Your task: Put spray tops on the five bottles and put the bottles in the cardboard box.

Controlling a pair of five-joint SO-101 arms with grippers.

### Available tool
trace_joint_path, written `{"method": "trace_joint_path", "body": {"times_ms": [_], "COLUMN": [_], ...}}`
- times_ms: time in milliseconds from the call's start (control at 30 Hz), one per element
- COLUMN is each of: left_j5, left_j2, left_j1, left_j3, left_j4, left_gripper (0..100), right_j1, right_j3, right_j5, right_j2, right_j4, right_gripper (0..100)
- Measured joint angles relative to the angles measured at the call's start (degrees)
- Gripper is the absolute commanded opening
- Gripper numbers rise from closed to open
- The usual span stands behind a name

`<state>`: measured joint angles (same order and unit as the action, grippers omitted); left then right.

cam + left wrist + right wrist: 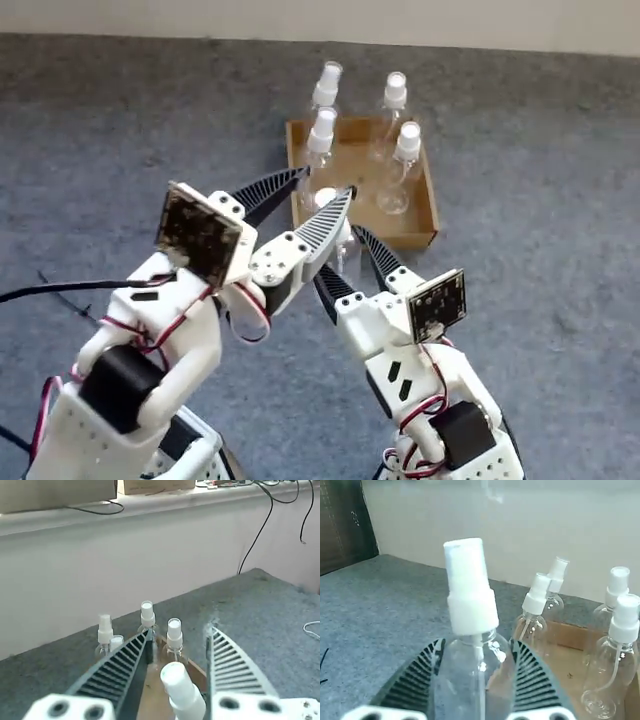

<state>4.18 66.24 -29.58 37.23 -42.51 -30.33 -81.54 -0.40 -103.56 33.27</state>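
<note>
The bottle [472, 680] is held upright just off the near edge of the cardboard box [420, 235], its spray top [175, 677] on. Four other capped bottles [408, 150] stand right behind it. At least two are inside the box, but I cannot tell for the far pair. The right gripper [477, 645] comes in low from the near side, jaws clamped on the bottle's body. The left gripper [177, 647] leans in from above, jaws apart on either side of the top. Grey carpeted surface [540, 150] lies all around.
</note>
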Motion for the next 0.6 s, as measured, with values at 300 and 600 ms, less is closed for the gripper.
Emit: {"method": "trace_joint_path", "body": {"times_ms": [300,600], "left_j5": [-6.8,-10.7], "left_j2": [0.7,0.2], "left_j1": [0.7,5.9], "left_j3": [-4.8,2.5], "left_j4": [-3.3,-3.2], "left_gripper": [11,9], "right_j1": [0.0,0.0], "right_j3": [0.0,0.0], "right_j5": [0.0,0.0], "right_j2": [0.0,0.0], "right_j4": [0.0,0.0], "right_gripper": [0.4,0.4]}}
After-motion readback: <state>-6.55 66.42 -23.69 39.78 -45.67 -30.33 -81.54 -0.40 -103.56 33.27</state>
